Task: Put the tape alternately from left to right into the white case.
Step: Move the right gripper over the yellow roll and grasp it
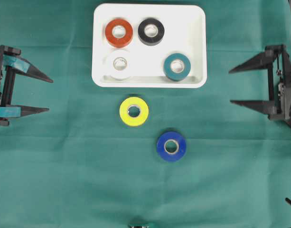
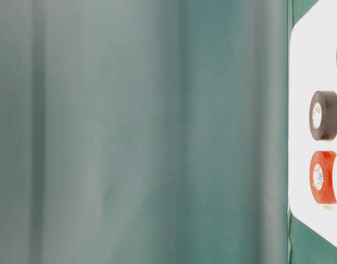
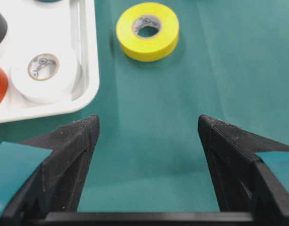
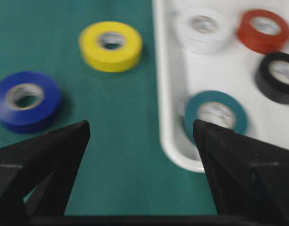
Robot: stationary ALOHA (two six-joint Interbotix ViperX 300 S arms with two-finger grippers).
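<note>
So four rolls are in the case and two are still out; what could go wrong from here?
1. The yellow roll lies close to the white case rim, so a finger of the open left gripper might catch the rim.
2. Free space sits mainly in the corner by the black roll and teal roll; a drop could land on one.

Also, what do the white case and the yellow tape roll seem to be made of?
The white case looks like smooth moulded plastic: rounded corners, raised rim and a soft shine. The yellow tape roll looks like glossy vinyl tape, probably on a pale card core; the core's material is not certain.
</note>
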